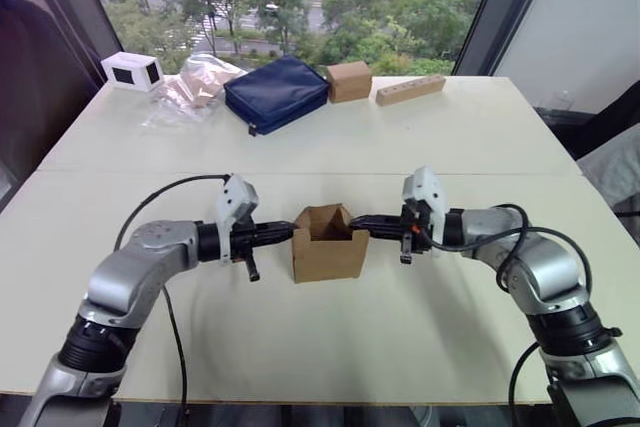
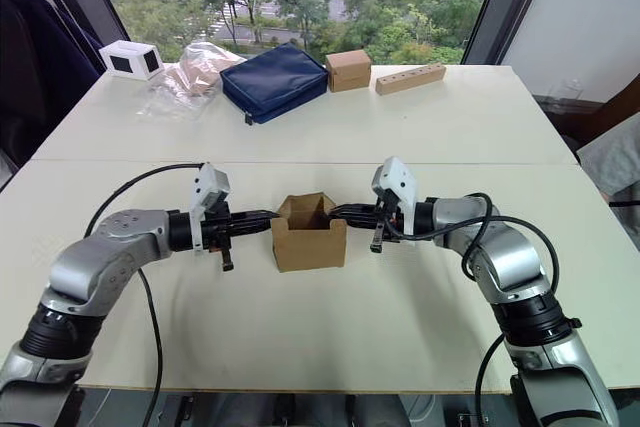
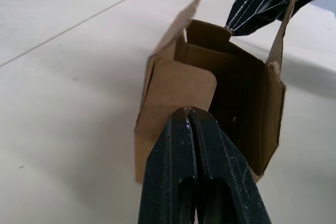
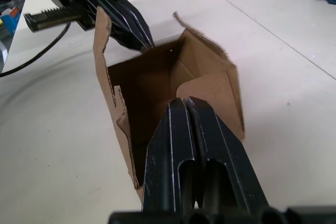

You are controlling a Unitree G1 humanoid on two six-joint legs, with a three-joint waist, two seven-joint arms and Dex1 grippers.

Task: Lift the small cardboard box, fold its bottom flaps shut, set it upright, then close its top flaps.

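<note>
The small cardboard box (image 1: 330, 252) stands upright mid-table with its open end facing up and its top flaps (image 1: 329, 218) raised. My left gripper (image 1: 288, 232) is shut, and its tip rests against the left side flap (image 3: 181, 90), which leans inward over the opening. From the opposite side, my right gripper (image 1: 358, 219) is also shut and touches the right side flap (image 4: 210, 90), likewise tipped inward. The front and back flaps stand up. The bottom flaps are hidden under the box. Each wrist view shows the other gripper across the box: the right one (image 3: 233, 27) and the left one (image 4: 147, 45).
Along the far edge of the table lie a white box (image 1: 132, 70), a crumpled plastic bag (image 1: 195, 82), a navy pouch (image 1: 278, 92), another small brown box (image 1: 349, 80) and a long tan bar (image 1: 410, 89). A seam crosses the table behind the grippers.
</note>
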